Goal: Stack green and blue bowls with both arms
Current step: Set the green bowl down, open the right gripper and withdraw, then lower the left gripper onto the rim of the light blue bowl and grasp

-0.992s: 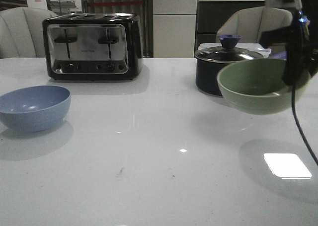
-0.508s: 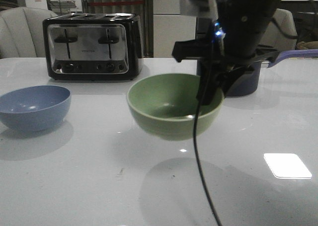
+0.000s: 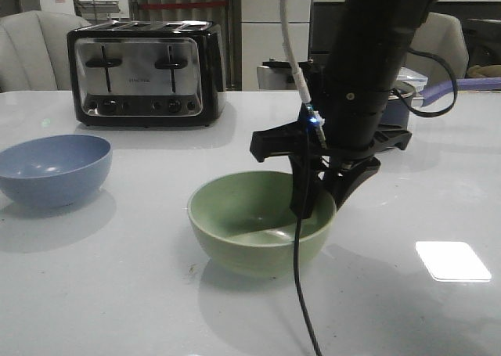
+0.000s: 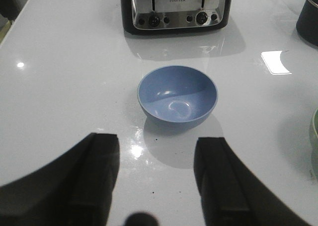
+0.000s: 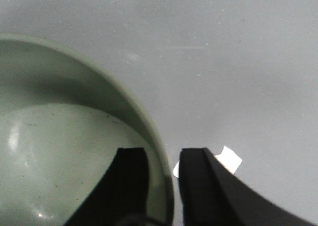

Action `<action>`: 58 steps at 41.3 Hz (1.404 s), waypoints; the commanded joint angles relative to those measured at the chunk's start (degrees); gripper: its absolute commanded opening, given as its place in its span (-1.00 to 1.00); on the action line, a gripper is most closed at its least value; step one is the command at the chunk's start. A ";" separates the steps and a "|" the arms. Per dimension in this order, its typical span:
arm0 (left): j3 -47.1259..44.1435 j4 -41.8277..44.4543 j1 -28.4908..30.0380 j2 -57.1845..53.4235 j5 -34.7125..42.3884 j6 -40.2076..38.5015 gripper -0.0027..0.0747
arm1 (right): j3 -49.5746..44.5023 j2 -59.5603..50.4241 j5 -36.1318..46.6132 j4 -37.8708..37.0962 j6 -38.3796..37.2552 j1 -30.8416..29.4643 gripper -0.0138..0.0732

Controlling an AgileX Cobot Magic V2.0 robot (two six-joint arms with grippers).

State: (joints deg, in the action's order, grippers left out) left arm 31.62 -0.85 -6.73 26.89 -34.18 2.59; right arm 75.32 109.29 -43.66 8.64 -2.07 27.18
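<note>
White tabletop (image 3: 141, 293) — right gripper (image 3: 317, 203) opens around the green bowl's (image 3: 250, 235) rim mid-table; left gripper (image 4: 156, 179) hangs spread near the blue bowl (image 4: 177, 97) by the left edge.

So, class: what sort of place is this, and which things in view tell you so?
Probably a staged kitchen or dining corner: a toaster and a lidded pan stand on a white table, with padded chairs behind.

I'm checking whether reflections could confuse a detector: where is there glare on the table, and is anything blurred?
Front view: a bright rectangular glare patch on the table right of the green bowl. Left wrist view: a similar patch beyond the blue bowl; the left end effector is soft. Right wrist view: fingers blurred.
</note>
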 commanded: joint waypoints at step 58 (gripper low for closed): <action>6.38 1.65 -0.42 7.55 1.32 0.05 0.11 | -36.19 -68.68 6.83 -3.52 4.72 2.41 0.39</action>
State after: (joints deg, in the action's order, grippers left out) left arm 34.17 0.55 -6.73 30.74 -35.90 2.69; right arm 37.56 40.92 -40.79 5.54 2.11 29.75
